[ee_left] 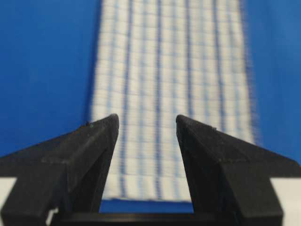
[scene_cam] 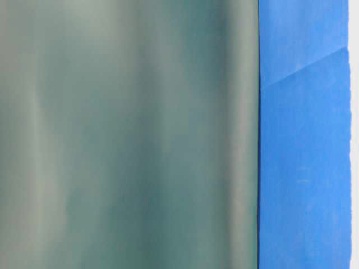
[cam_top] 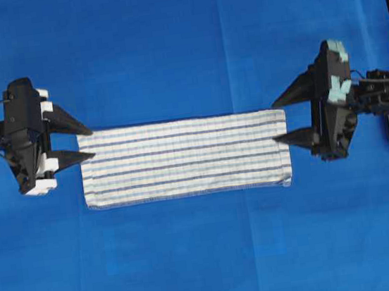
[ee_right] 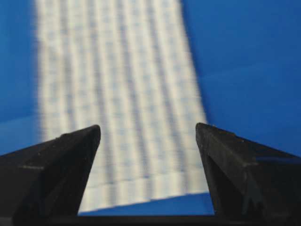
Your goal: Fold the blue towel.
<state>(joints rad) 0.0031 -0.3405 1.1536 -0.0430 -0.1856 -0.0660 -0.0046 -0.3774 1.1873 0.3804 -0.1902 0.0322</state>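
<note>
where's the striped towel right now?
Overhead view: the striped towel lies flat mid-table on the blue cover, a long strip between the left hand and the right hand.

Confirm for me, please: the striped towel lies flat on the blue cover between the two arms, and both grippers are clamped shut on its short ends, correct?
Not quite. The towel does lie flat between them, but the left gripper and right gripper both stand open at its short ends, holding nothing, as the overhead view shows.

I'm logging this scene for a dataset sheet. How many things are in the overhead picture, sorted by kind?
Striped towel: 1, the white towel with blue stripes, lying flat as a long strip
Robot pincers: 2, the left pincer and the right pincer, both open, one at each short end
Table covering: 1, the blue table covering
Total: 4
</note>
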